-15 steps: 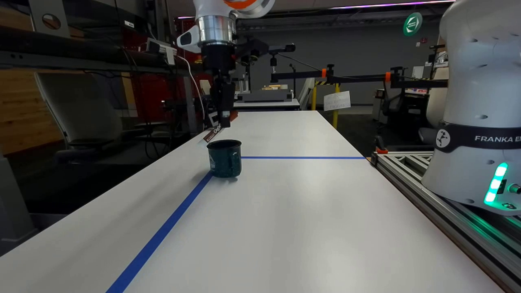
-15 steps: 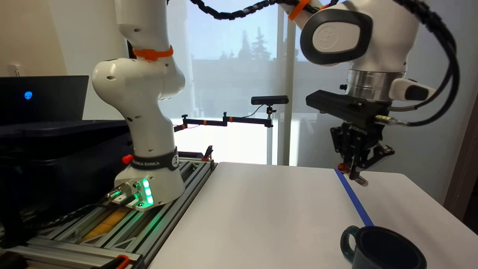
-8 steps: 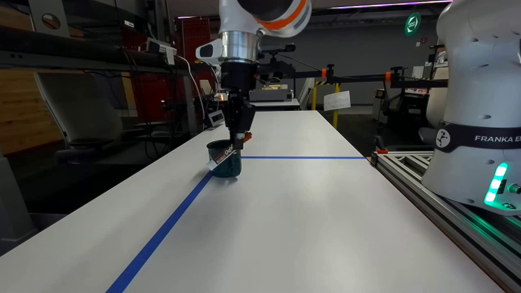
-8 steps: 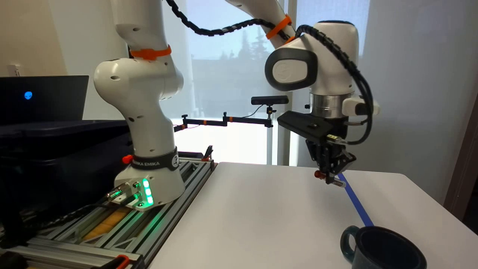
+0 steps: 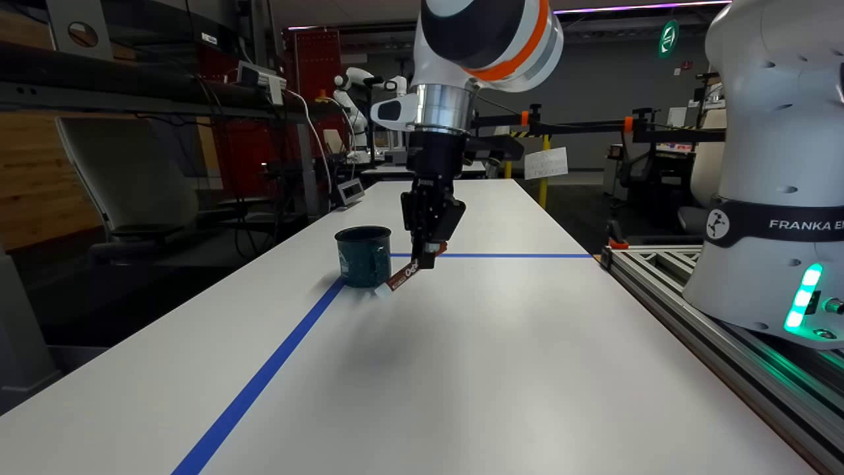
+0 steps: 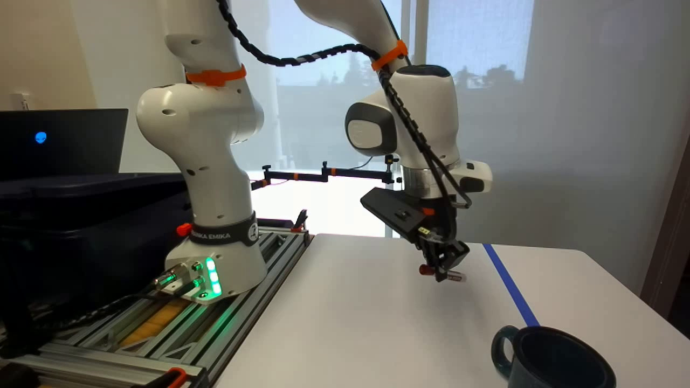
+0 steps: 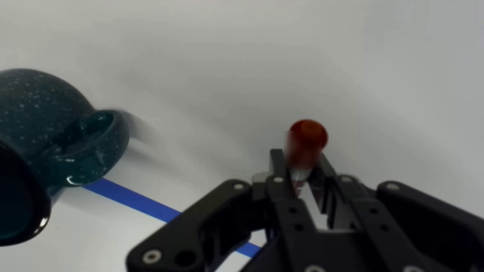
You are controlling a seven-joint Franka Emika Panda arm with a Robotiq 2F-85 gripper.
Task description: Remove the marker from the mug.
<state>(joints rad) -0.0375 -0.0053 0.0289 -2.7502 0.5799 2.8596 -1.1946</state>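
The dark teal mug stands upright on the white table in both exterior views (image 5: 362, 258) (image 6: 563, 355). In the wrist view the mug (image 7: 34, 104) is at the left, its handle toward the gripper. My gripper (image 5: 427, 257) is shut on the marker (image 5: 403, 274), above the table and beside the mug on its handle side. The marker is tilted, its pale end lower. In an exterior view the gripper (image 6: 441, 276) holds the marker (image 6: 457, 276) well behind the mug. In the wrist view the red end of the marker (image 7: 308, 141) sticks out past the fingertips (image 7: 298, 166).
Blue tape lines (image 5: 283, 363) cross the white table (image 5: 501, 369). The robot base (image 5: 771, 277) stands on a metal frame (image 6: 264, 302) along one table edge. A small grey device (image 5: 351, 191) sits at the far table edge. A dark container (image 6: 91, 237) stands beside the frame.
My gripper has moved with the marker toward the robot-base side, passing the mug, and has come lower over the table. It stays shut on the marker. The mug has not moved.
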